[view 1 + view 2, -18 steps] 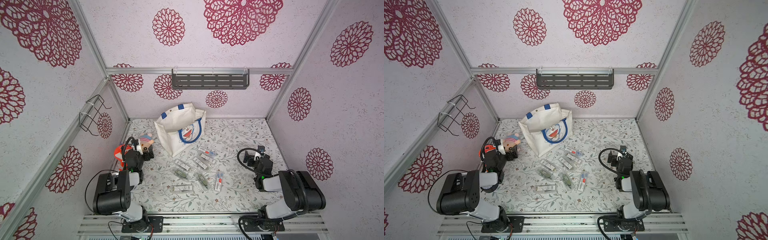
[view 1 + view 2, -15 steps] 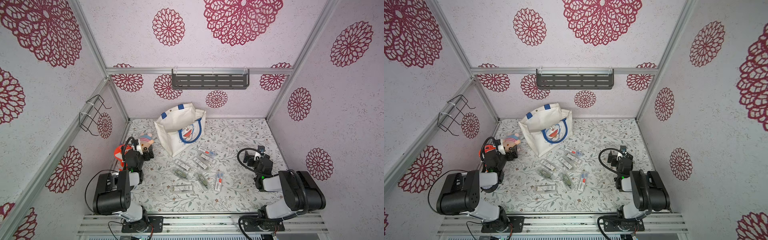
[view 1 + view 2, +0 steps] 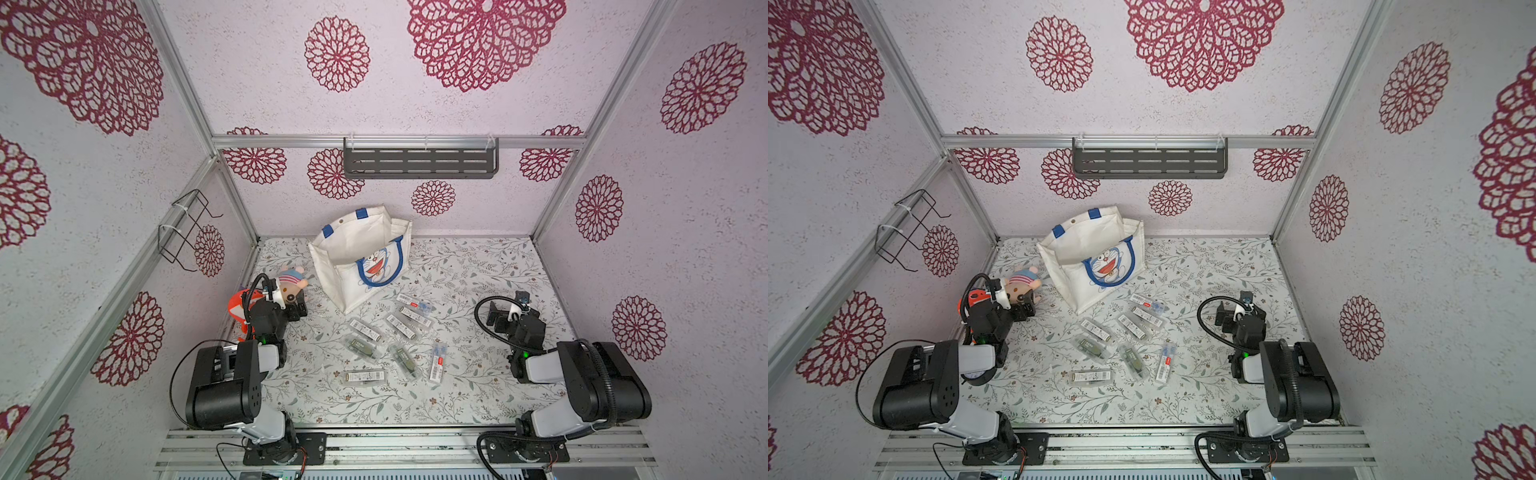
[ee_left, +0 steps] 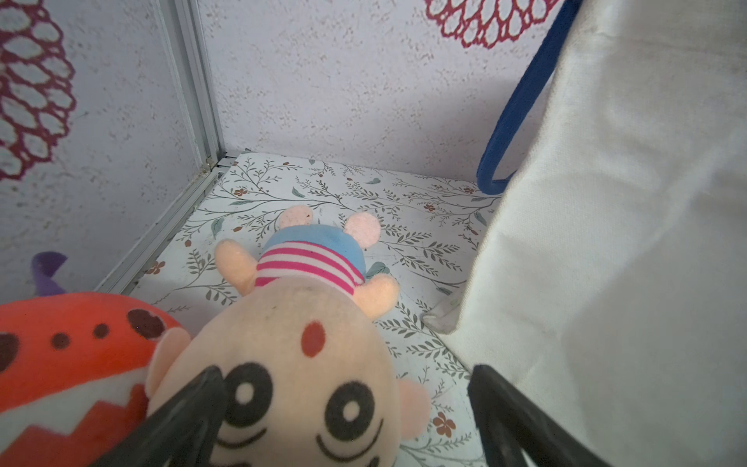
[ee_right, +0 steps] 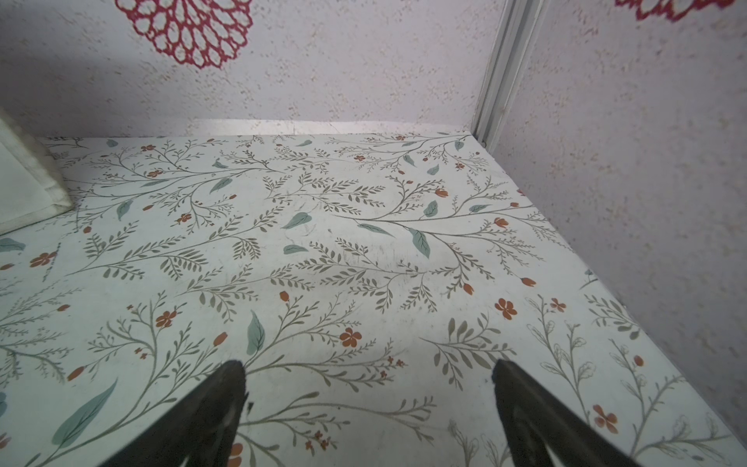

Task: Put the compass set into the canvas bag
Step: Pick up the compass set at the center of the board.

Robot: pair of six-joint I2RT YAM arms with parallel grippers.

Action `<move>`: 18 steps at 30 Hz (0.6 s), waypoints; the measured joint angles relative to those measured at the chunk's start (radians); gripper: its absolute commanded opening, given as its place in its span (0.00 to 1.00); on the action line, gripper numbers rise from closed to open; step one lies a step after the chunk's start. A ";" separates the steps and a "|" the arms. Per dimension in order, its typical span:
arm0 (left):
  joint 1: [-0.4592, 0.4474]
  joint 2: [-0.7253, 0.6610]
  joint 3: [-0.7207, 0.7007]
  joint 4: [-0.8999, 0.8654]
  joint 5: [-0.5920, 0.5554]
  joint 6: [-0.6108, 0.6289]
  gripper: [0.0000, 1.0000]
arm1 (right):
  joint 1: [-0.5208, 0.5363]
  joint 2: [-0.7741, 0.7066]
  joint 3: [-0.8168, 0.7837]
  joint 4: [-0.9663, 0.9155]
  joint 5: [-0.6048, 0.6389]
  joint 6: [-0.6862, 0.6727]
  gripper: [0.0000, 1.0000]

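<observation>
Just before the canvas bag, the compass set packets lie slantwise between the left gripper and right gripper — both spread wide, about equally near.

A floral-patterned table is shown in both top views. A bag is stood upright toward the far edge, left of centre. Just beside it, near the left wall, a doll is laid on its back, with an orange toy pressed against it. Eight packets are scattered flat across the middle, in front of the bag.
</observation>
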 measured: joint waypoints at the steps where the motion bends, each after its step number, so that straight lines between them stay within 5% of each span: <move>1: 0.000 0.000 0.000 0.000 0.000 0.000 0.98 | 0.000 0.000 0.000 0.000 0.000 0.000 0.99; 18: 0.000 -0.001 0.000 0.003 -0.018 0.001 1.00 | 0.000 0.000 0.000 0.000 -0.008 0.000 0.99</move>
